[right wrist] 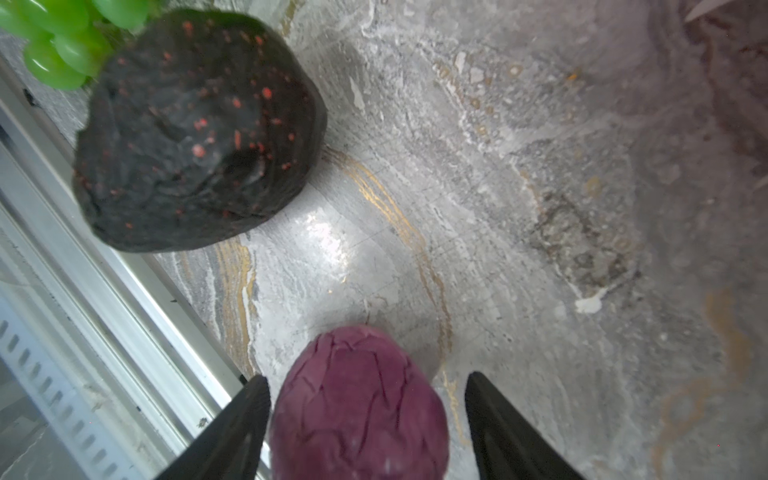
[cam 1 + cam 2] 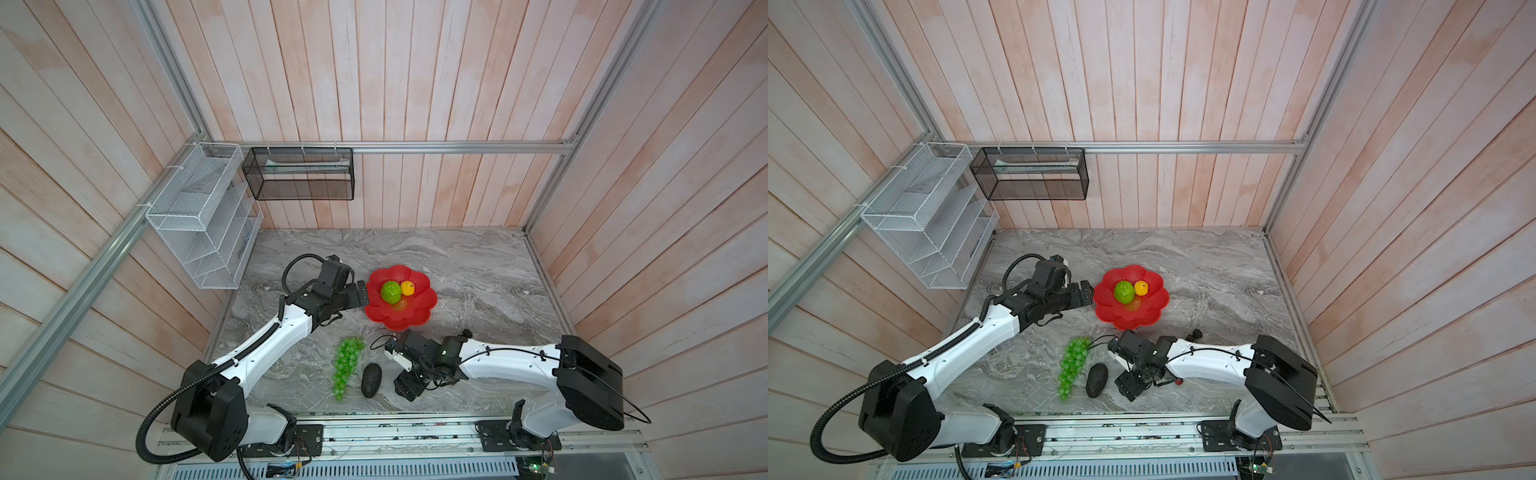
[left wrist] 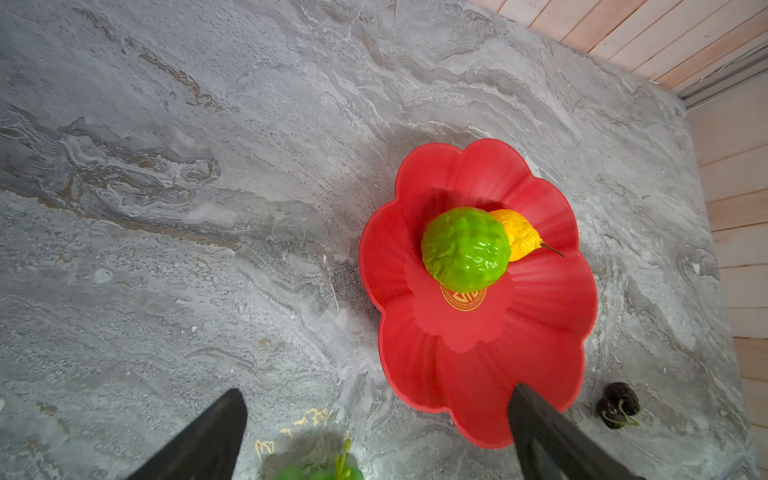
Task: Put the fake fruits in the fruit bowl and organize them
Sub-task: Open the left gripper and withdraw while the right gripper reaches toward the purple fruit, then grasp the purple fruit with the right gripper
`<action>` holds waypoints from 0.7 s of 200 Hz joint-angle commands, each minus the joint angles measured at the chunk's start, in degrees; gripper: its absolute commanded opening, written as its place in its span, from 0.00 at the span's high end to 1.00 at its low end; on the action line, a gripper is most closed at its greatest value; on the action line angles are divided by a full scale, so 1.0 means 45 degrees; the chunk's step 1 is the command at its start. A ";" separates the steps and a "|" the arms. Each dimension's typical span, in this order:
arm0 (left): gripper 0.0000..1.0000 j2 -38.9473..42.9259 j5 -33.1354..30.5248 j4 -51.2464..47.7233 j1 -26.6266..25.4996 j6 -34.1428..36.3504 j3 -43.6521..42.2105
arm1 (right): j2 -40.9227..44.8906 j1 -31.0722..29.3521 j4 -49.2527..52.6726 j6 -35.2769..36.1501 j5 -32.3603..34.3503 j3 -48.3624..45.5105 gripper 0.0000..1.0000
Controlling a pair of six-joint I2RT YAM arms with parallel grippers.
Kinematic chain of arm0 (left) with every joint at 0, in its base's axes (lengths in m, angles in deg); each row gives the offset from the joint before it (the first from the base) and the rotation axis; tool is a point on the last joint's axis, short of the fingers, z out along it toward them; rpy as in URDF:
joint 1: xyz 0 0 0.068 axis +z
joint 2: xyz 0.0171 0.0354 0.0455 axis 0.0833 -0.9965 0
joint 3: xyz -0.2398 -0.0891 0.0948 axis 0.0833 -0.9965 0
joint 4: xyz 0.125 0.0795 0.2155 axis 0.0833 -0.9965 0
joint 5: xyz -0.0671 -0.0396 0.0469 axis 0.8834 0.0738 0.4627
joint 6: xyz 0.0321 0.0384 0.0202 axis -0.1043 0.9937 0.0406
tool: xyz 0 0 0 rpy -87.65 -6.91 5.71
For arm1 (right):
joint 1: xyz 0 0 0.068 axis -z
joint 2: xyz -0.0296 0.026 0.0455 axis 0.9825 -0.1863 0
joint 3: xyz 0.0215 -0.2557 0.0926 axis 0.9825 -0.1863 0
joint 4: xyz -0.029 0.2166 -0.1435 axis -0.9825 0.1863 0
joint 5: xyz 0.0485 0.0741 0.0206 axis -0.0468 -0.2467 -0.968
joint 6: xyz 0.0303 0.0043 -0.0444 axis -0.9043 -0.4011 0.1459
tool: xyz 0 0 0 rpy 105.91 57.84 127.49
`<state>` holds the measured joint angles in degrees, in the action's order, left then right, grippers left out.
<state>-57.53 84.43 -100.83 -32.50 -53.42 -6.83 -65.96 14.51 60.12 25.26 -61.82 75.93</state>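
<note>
The red flower-shaped fruit bowl (image 2: 415,322) (image 2: 1142,320) (image 3: 478,395) holds a bumpy lime-green ball (image 2: 391,292) (image 3: 465,249) and a small yellow fruit (image 2: 407,287) (image 3: 519,232). My left gripper (image 2: 361,293) (image 3: 377,388) hangs open and empty at the bowl's left rim. The green grape bunch (image 2: 347,365) (image 1: 62,41) and dark avocado (image 2: 371,385) (image 1: 199,129) lie near the front edge. My right gripper (image 2: 405,384) (image 1: 365,378) stands open around a purple fruit (image 1: 359,411), one finger touching it, the other apart. Black berries (image 3: 618,404) (image 2: 1196,333) and a red berry (image 2: 1179,381) lie by the right arm.
A white wire basket (image 2: 203,216) and a black mesh basket (image 2: 299,174) hang on the back-left walls. The metal front rail (image 1: 104,270) runs close beside the avocado and the right gripper. Wooden walls enclose the marble table (image 2: 478,270).
</note>
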 commanded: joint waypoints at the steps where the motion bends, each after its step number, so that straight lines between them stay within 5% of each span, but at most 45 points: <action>1: 0.00 -0.0192 0.0204 0.0205 0.0087 0.0086 0.0208 | 0.0505 -0.0079 0.0542 0.0038 0.0412 0.0463 0.24; 140: 0.00 0.0053 0.0165 -0.0083 0.0107 0.0052 0.0105 | -0.0489 -0.0267 -0.0147 0.0251 0.1214 0.0733 0.26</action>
<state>-57.81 85.42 -100.90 -32.42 -53.29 -6.81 -65.96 13.66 61.08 25.30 -57.06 77.99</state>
